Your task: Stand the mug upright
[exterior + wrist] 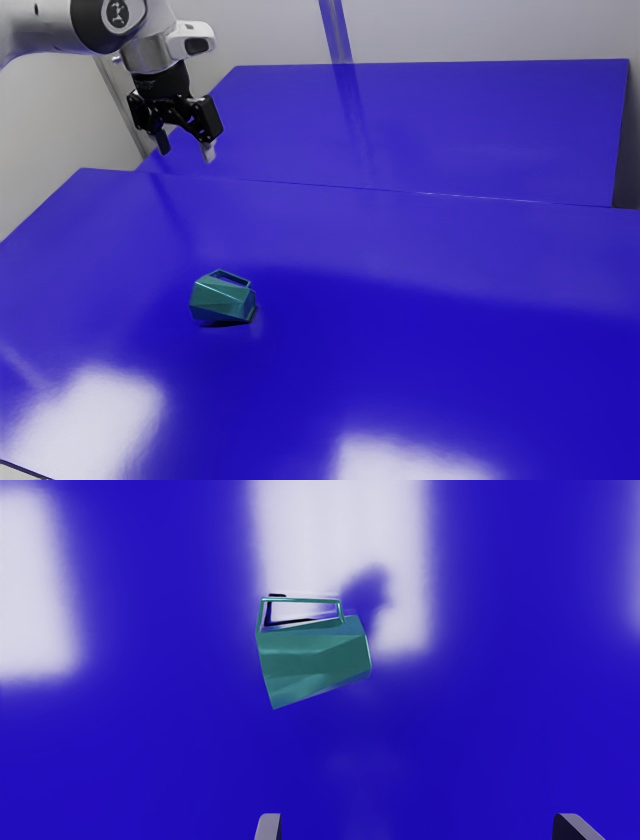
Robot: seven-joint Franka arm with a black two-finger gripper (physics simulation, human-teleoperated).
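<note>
A glossy blue worktop (450, 320) is spreading beneath a toppled teal mug (220, 298), its surface extending on every side of the piece and leaving room around it. The mug is lying well in from the far edge, toward the exterior view's left, and nearer that side's far corner than the far edge's other end. Beyond that edge, a second blue surface (480, 130) is stretching toward a pale wall (480, 30), while white glare (90, 420) is brightening the worktop toward its near edge.

The mug is resting on its side, its angular body tapering toward one end and its handle (301, 599) facing away from the gripper's fingers in the wrist view. Its interior is staying out of sight, so what it may be holding cannot be told.

The black gripper (187, 150) is hanging released above the blue surfaces, appearing by the worktop's far edge near the same corner. Its two fingers (269, 827) are standing wide apart, blue showing between them, and the mug is lying ahead of their tips, well apart from both.
</note>
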